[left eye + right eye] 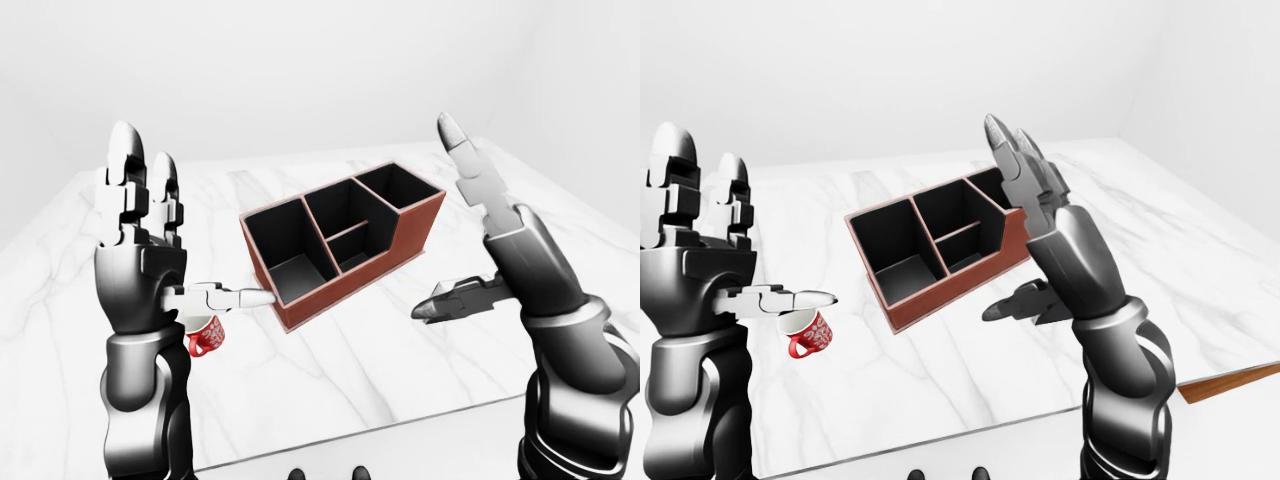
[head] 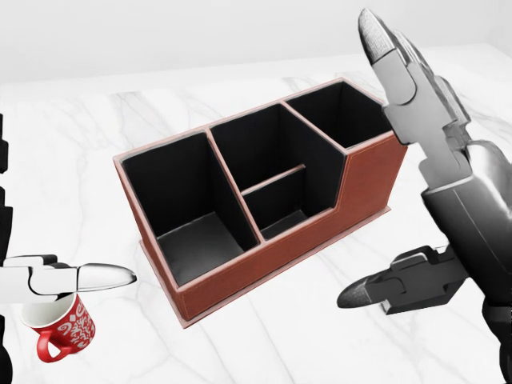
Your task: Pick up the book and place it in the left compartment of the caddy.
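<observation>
The red-brown caddy (image 1: 335,298) with black inner walls stands on the white marble table (image 1: 400,370), set at an angle. Its left compartment (image 2: 182,210) holds nothing. My left hand (image 1: 188,235) is raised to the left of the caddy, fingers up and thumb pointing at it, open and empty. My right hand (image 1: 438,220) is raised to the right of the caddy, open and empty. A thin flat brown thing (image 1: 1230,382) shows only in the right-eye view at the lower right, by the table's edge.
A small red mug (image 2: 62,330) with white patterning stands on the table under my left thumb, to the left of the caddy. The table's near edge (image 1: 380,428) runs across the bottom of the left-eye view.
</observation>
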You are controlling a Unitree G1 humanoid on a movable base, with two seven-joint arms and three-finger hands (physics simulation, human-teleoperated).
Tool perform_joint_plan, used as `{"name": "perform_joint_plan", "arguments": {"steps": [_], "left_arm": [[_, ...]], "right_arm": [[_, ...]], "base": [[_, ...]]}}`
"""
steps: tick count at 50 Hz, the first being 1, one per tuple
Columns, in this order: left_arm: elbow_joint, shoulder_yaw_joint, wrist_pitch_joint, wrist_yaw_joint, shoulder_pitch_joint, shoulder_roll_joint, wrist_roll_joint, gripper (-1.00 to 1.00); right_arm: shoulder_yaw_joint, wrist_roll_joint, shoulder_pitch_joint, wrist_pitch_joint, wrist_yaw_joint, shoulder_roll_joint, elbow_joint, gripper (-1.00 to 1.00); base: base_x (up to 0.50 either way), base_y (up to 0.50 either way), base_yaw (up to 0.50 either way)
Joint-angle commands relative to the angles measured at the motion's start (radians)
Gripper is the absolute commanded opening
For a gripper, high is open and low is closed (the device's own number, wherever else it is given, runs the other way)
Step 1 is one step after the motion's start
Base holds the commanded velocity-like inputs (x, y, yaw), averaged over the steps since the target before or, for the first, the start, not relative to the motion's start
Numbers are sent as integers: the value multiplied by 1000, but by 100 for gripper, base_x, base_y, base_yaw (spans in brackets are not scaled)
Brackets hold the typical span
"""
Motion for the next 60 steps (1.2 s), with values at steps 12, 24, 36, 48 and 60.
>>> {"name": "perform_joint_plan", "arguments": {"steps": [12, 24, 36, 48, 60], "left_arm": [[4, 14, 0, -3, 8, 2, -9, 100], [7, 10, 0, -1, 14, -1, -8, 100], [17, 17, 0, -2, 13, 2, -13, 100], [15, 14, 0, -1, 15, 1, -12, 100], [21, 14, 0, -3, 17, 0, -13, 100]], "right_arm": [[-191, -413, -80, 0, 234, -204, -37, 100], [-208, -556, -88, 0, 234, -201, 4, 100], [-222, -571, -31, 0, 234, -170, 109, 100], [-216, -566, 17, 0, 234, -128, 180, 100], [-180, -551, 82, 0, 234, -85, 298, 100]], "base": [[0, 0, 0], [0, 0, 0], [0, 0, 0], [0, 0, 0], [0, 0, 0]]}}
